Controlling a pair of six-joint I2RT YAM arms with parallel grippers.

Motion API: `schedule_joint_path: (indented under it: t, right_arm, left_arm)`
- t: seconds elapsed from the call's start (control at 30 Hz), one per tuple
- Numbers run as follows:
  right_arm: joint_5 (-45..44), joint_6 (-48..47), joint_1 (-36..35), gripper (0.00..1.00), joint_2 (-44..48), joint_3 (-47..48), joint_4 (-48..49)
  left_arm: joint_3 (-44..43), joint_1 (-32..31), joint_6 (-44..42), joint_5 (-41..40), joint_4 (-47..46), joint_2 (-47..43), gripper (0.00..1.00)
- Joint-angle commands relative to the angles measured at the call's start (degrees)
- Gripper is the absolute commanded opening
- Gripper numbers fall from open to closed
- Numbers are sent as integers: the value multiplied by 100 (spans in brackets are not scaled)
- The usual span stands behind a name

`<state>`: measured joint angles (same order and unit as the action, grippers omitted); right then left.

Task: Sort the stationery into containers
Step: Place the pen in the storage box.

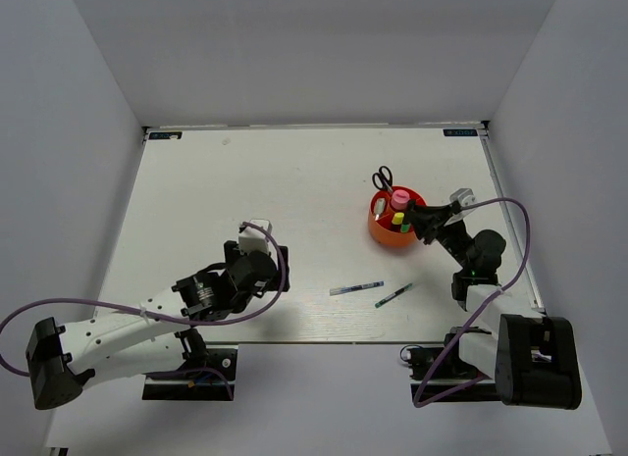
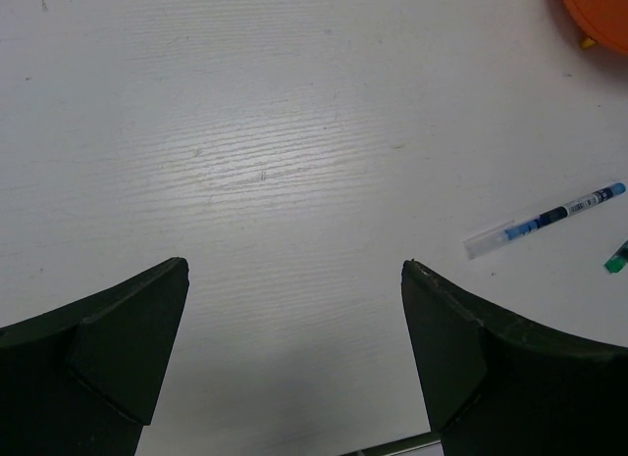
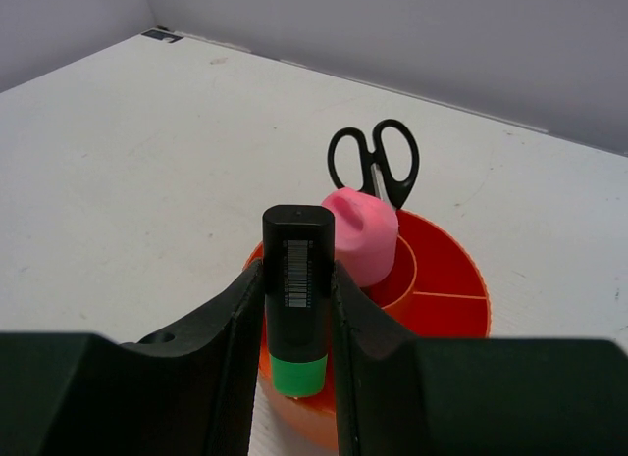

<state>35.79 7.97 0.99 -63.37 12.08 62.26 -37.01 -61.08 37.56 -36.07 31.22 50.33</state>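
The orange-red cup (image 1: 389,236) stands at the right of the table. In it are the black-handled scissors (image 1: 383,177), the pink-capped glue tube (image 1: 400,197) and a yellow highlighter (image 1: 397,219). My right gripper (image 3: 296,278) is shut on a green highlighter (image 3: 296,270), black body up and green end down, over the cup's near rim (image 3: 446,314). The scissors (image 3: 373,157) and the pink cap (image 3: 363,235) rise behind it. My left gripper (image 2: 294,272) is open and empty over bare table. A blue-white pen (image 1: 356,288) and a green pen (image 1: 392,296) lie in front of the cup.
The left wrist view shows the blue-white pen (image 2: 545,221) to the right of the fingers, the green pen's tip (image 2: 616,260) at the frame edge and the cup's edge (image 2: 599,10) at the top right. White walls enclose the table (image 1: 245,181).
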Motion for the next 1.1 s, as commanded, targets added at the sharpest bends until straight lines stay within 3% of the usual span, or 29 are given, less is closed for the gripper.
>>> schedule_joint_path:
  t: [0.0, 0.73, 0.83, 0.87, 0.97, 1.07]
  right_arm:
    - [-292, -111, -29, 0, 44, -21, 594]
    - [-767, -269, -389, 0, -509, -117, 972]
    - [-705, -295, -442, 14, -387, -161, 937]
    - [-696, -322, -451, 27, -378, -170, 911]
    - [-722, -401, -442, 46, -307, -206, 876]
    - [-749, -445, -442, 55, -141, -188, 727]
  left_arm:
    - [-148, -79, 58, -110, -81, 12, 99]
    - [-157, -264, 146, -172, -116, 320, 99]
    - [-166, -308, 146, -163, -125, 373, 99]
    - [-148, -317, 155, -172, -134, 390, 99]
    - [-157, -317, 138, -154, -169, 408, 99]
    - [-157, -317, 76, -84, -213, 460, 99]
